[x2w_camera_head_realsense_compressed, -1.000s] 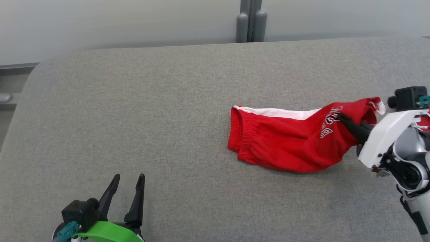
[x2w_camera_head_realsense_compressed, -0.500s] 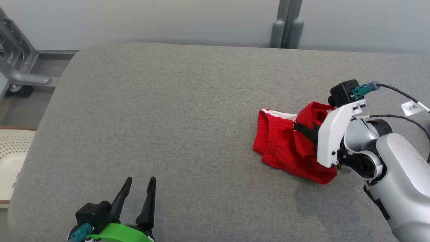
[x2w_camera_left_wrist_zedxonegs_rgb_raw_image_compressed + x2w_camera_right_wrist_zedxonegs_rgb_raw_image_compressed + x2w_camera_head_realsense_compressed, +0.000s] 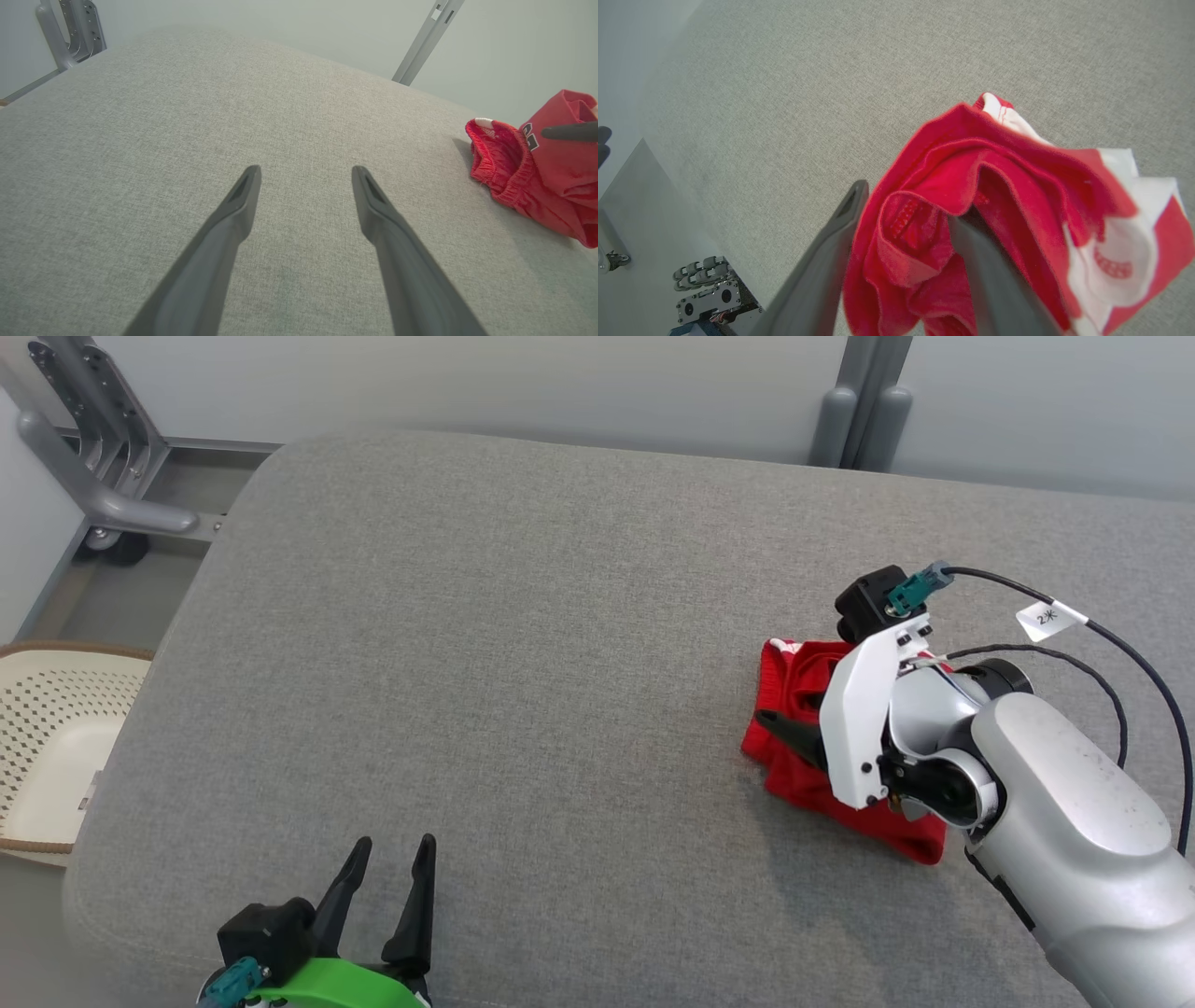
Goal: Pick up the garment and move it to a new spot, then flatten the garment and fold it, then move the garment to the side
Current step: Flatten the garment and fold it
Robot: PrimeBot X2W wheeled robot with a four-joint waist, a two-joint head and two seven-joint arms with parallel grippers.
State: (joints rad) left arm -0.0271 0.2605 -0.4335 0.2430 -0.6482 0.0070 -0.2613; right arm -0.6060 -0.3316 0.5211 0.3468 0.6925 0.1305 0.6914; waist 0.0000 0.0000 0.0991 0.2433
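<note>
**Shorts down in a heap, flattening done and folding under way**

The garment [image 3: 794,784], a pair of red shorts with white trim, lies bunched on the right part of the grey padded surface [image 3: 523,663], with its waistband end turned toward the middle. Since it rests on the surface, I judge the carry to a new spot to be long finished. Beyond that, the shorts have been laid out and the right end folded over toward the waistband. The cloth is crumpled, with folds stacked on one another, so finishing the fold and shifting it aside are left.

My right hand [image 3: 906,203] is low in the heap and its fingers [image 3: 822,261] stand spread, not pinching. Red cloth sits between them and is draped over one finger. From this angle I cannot tell whether that fold only rests there or has caught on it. My right arm comes in from the near right corner, the forearm sloping down and the wrist turned so the hand points leftward into the shorts.

My left hand [image 3: 395,845] hovers over the near edge of the surface, well apart from the garment. Its fingers are spread with nothing between them, pointing away from me. A pale woven basket [image 3: 56,747] stands off the left end.
</note>
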